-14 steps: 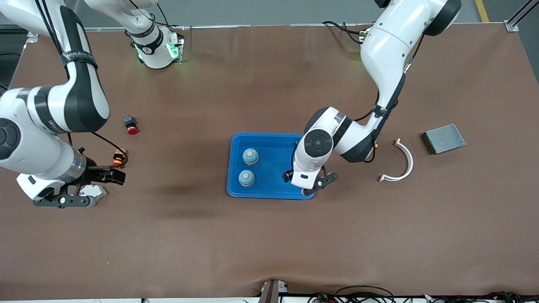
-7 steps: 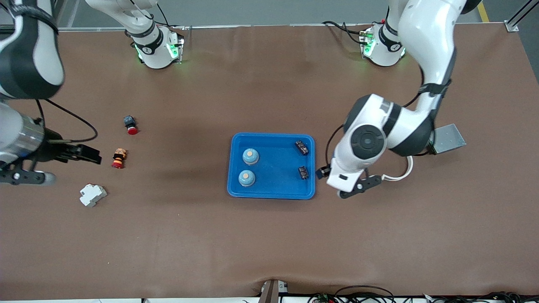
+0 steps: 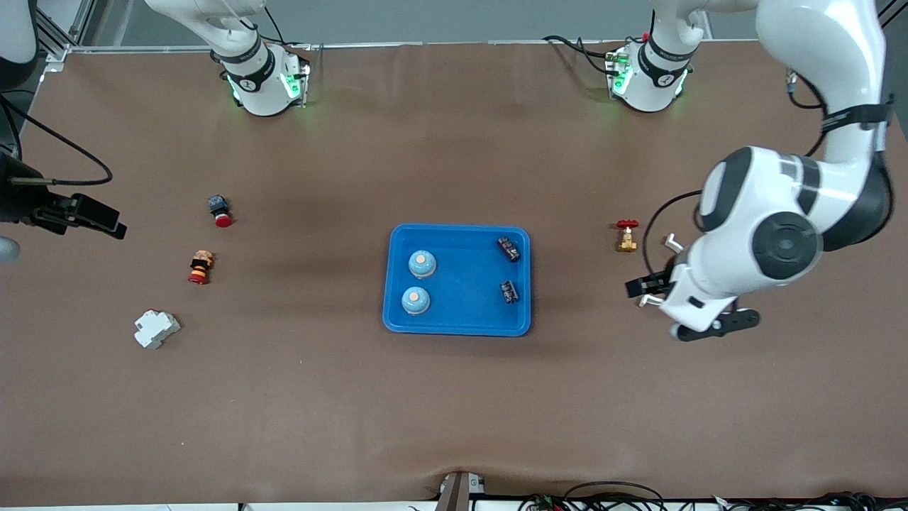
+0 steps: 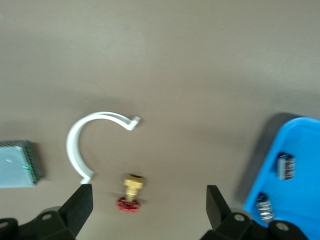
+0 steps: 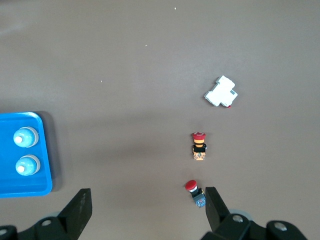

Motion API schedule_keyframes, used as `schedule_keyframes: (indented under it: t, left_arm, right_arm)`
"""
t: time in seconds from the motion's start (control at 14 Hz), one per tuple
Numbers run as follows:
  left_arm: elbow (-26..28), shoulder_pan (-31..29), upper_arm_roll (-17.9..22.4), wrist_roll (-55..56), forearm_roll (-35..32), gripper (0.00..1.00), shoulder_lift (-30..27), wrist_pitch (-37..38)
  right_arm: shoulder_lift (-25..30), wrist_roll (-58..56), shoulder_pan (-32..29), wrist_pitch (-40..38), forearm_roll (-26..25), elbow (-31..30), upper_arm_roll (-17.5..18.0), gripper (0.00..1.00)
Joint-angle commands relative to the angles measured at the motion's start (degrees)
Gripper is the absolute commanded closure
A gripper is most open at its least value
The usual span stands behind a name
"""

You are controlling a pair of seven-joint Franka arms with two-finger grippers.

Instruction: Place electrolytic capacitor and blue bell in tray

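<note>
Both grippers hang open and empty, clear of the shallow bright-blue rectangular plastic tray (image 3: 459, 323).

Two pale-blue domed bells (image 3: 421, 263) and two small dark rectangular blocks (image 3: 508, 248) lie in the tray at the middle of the brown table (image 3: 454, 397). Left gripper (image 4: 148, 200), fingers spread wide, hovers over a small brass valve with a red handwheel (image 4: 131, 194), a white curved plastic clip (image 4: 85, 142) and a grey metal box (image 4: 17, 163). Right gripper (image 5: 147, 202), equally wide, hovers over two red-capped push buttons (image 5: 199, 146) and a white plastic block (image 5: 221, 92) toward its end.

Even overhead light, soft shadows; left wrist view slightly blurred.
</note>
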State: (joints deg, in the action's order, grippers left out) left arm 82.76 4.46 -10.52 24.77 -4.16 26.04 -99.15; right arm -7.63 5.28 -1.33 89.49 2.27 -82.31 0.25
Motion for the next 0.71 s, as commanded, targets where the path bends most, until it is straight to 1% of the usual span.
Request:
schedule_keyframes:
  t: [0.0, 0.14, 0.29, 0.36, 0.57, 0.64]
  left_arm:
    - [6.1, -3.9, -0.7, -7.6, 1.0, 0.00, -4.8, -0.8]
    - [6.9, -6.3, -0.8, -13.1, 1.6, 0.00, -6.4, -0.7]
    - [8.8, -10.9, -1.2, -18.3, 3.1, 0.00, -8.5, -0.8]
    - [9.1, -12.1, -1.2, -20.5, 3.2, 0.00, -9.3, -0.8]
    - [9.2, -13.3, -1.1, -21.4, 3.2, 0.00, -13.6, -0.2]
    - [8.6, -13.2, -1.1, -21.6, 3.1, 0.00, -14.9, 0.4]
  right_arm:
    - [2.2, -0.4, -1.4, -0.7, 0.9, -2.0, 0.8, 0.00]
    - [3.1, -0.4, -1.0, -0.6, 0.9, -2.9, 0.8, 0.00]
    - [3.8, -0.3, -0.4, -0.5, 0.9, -3.5, 0.8, 0.00]
    - [4.0, -0.2, -0.3, -0.7, 0.8, -3.6, 0.8, 0.00]
    - [4.8, -1.0, -0.2, -0.9, -0.7, -3.8, 1.1, 0.00]
    - [4.8, -1.1, -0.2, -0.9, -2.2, -3.8, 1.2, 0.00]
